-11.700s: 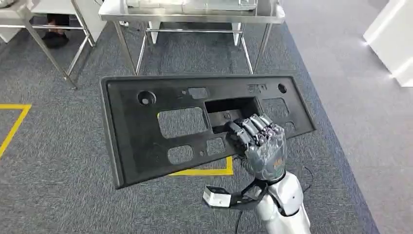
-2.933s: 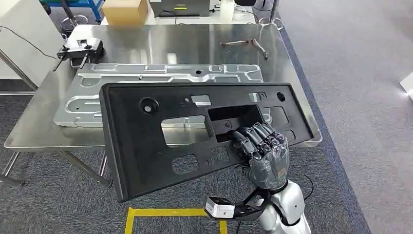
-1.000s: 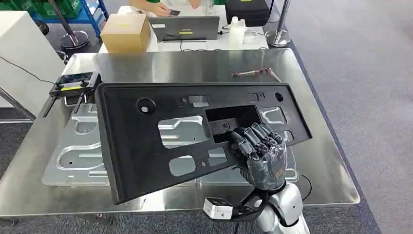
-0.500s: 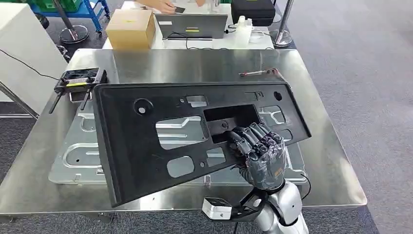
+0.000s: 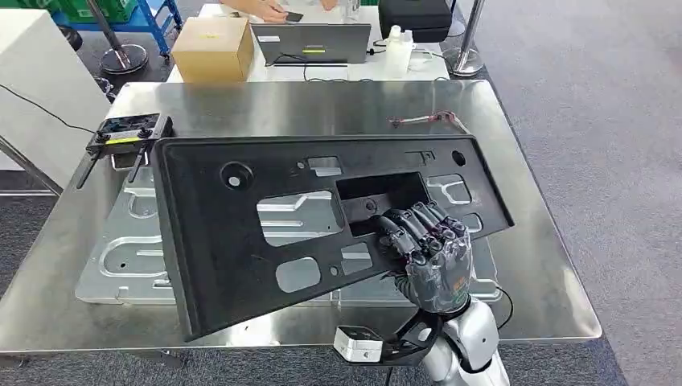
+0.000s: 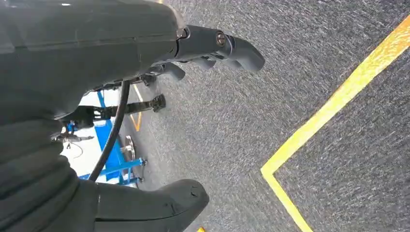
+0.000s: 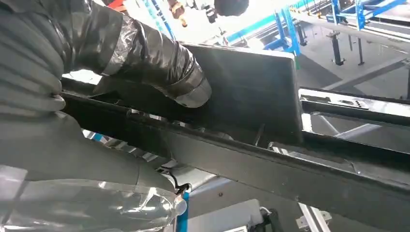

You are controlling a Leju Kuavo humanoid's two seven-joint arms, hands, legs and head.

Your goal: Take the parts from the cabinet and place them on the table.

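Right hand [image 5: 430, 257] clamped through the long black plastic panel [image 5: 241, 241], long axis crosswise, hovering tilted above the steel table [image 5: 531, 241]; left hand [image 6: 208, 48] loose, empty.

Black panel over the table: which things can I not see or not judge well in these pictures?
- Head view: the black panel covers much of the metal sheet on the table; whether they touch cannot be told.
- Head view: the person's hand is cut off by the top edge.
- Right wrist view: the right hand hides its own grip on the panel.
- Small tool: too small to identify.
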